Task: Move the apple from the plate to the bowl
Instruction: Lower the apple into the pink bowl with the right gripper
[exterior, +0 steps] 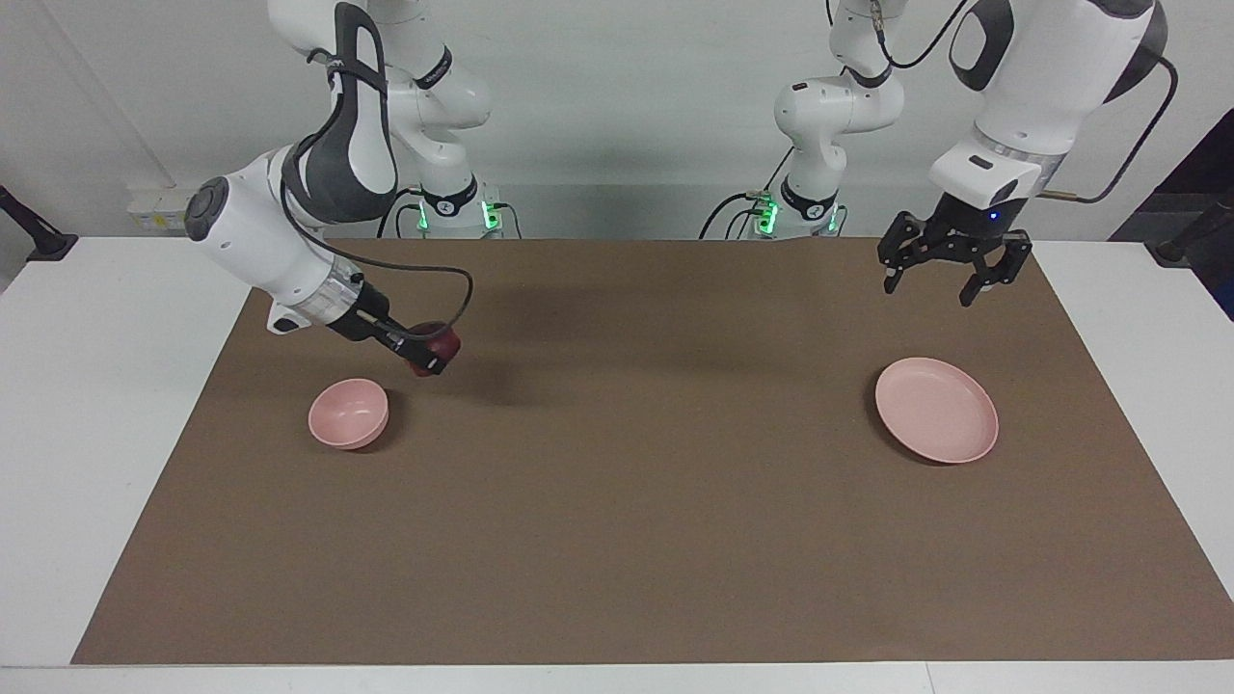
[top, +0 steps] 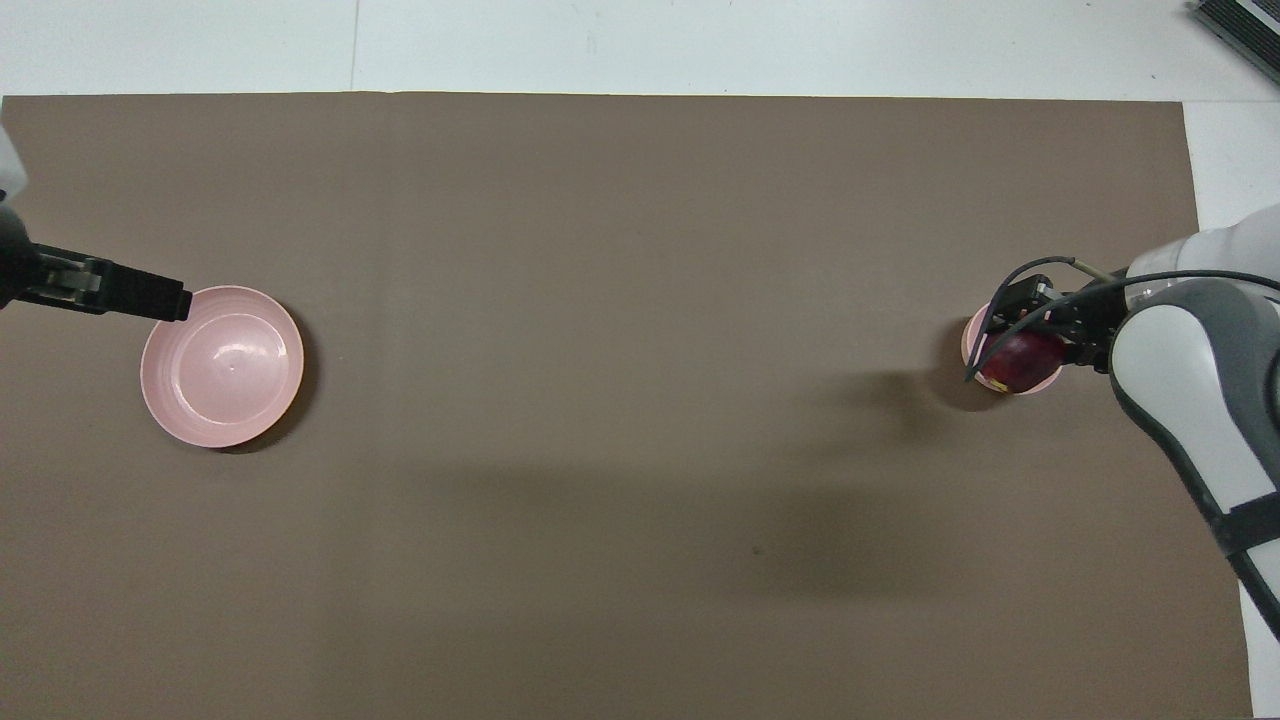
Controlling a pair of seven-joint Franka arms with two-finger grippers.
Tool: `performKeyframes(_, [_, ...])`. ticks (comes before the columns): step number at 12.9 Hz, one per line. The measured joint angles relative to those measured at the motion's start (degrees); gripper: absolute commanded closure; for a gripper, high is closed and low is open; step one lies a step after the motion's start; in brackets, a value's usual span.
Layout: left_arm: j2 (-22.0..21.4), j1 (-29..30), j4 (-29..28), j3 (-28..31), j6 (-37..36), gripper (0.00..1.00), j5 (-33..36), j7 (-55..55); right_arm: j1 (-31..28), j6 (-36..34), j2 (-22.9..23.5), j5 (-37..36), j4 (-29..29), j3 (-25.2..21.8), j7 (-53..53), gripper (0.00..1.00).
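My right gripper (exterior: pixel 431 355) is shut on the dark red apple (exterior: pixel 442 344) and holds it in the air, clear of the small deep pink bowl (exterior: pixel 348 413). In the overhead view the apple (top: pixel 1020 362) and the right gripper (top: pixel 1035 338) cover most of the bowl (top: pixel 971 338). The flat pink plate (exterior: pixel 936 410) lies bare toward the left arm's end of the mat. My left gripper (exterior: pixel 927 289) hangs open and empty, raised over the mat by the plate's rim. In the overhead view the left gripper (top: pixel 150 298) reaches the rim of the plate (top: pixel 222 365).
A brown mat (exterior: pixel 617 501) covers most of the white table (exterior: pixel 106 405). Only the bowl and the plate lie on it.
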Motion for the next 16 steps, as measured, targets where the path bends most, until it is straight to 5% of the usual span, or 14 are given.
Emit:
performKeyframes(3, [1.1,-6.6,2.3,7.4,-2.1,0.0,0.0,0.3,-0.9,5.0,2.1,-3.6,0.0,0.0,-2.6,1.0])
performKeyframes(9, [-0.5,-8.8,0.4,10.2,-3.8,0.0,0.0,0.0,-0.9,11.8,7.8,-5.7,-0.2,0.1,-2.8,0.99])
performKeyframes(10, [-1.0,-8.8,-0.3,10.4,-4.0,0.0,0.0,0.0,-0.8,12.1,8.2,-5.9,-0.3,0.2,-3.1,0.66])
performKeyframes(11, [-1.5,-8.6,-1.0,10.6,-4.1,0.0,0.0,-0.1,-0.8,13.1,8.5,-6.2,-0.4,0.2,-3.6,0.01])
performKeyframes(16, [-3.4,-7.7,-3.5,11.1,-4.2,0.0,0.0,-0.1,-0.3,13.4,8.3,-6.6,0.1,0.3,-3.8,0.0])
